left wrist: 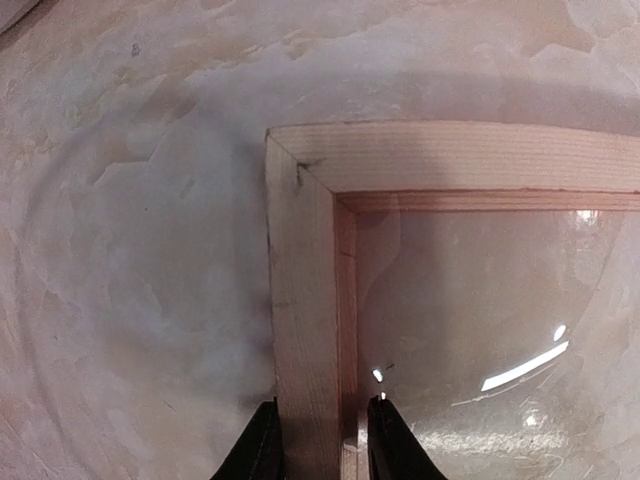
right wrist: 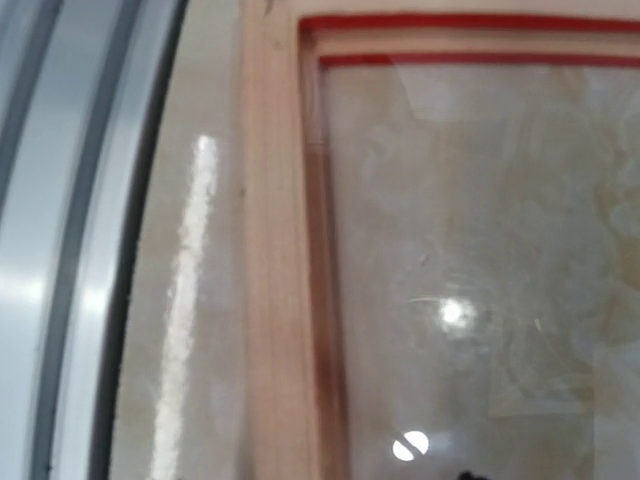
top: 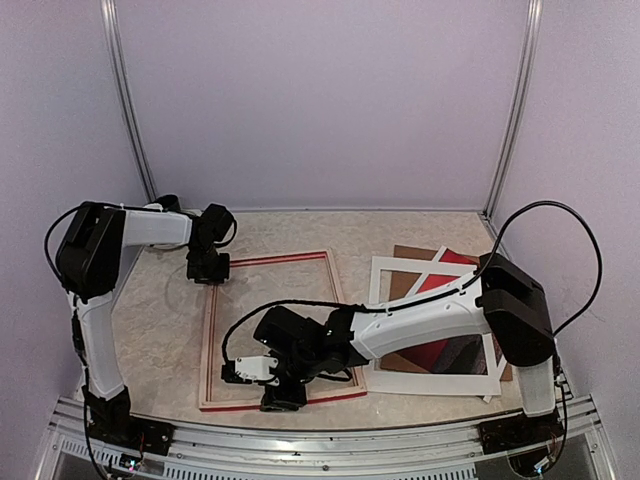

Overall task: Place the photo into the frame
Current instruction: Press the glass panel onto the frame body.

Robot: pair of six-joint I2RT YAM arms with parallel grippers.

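The frame [top: 209, 340] lies flat at the table's centre-left, pale wood up with thin red edging. My left gripper [top: 209, 268] is at its far-left corner; in the left wrist view its two black fingers [left wrist: 262, 448] are part open astride the wooden side rail [left wrist: 305, 300]. My right gripper [top: 283, 398] hangs over the frame's near rail [right wrist: 270, 250], and its fingers do not show in the right wrist view. The photo [top: 440, 277], red and dark, lies at the right, partly hidden under a white mat [top: 430, 381] and my right arm.
A brown backing board [top: 412, 252] lies under the photo and mat. Glass [right wrist: 470, 250] fills the frame's opening. A metal rail [top: 330, 440] runs along the table's near edge, close to the frame. Pale walls with upright posts close in the back and sides.
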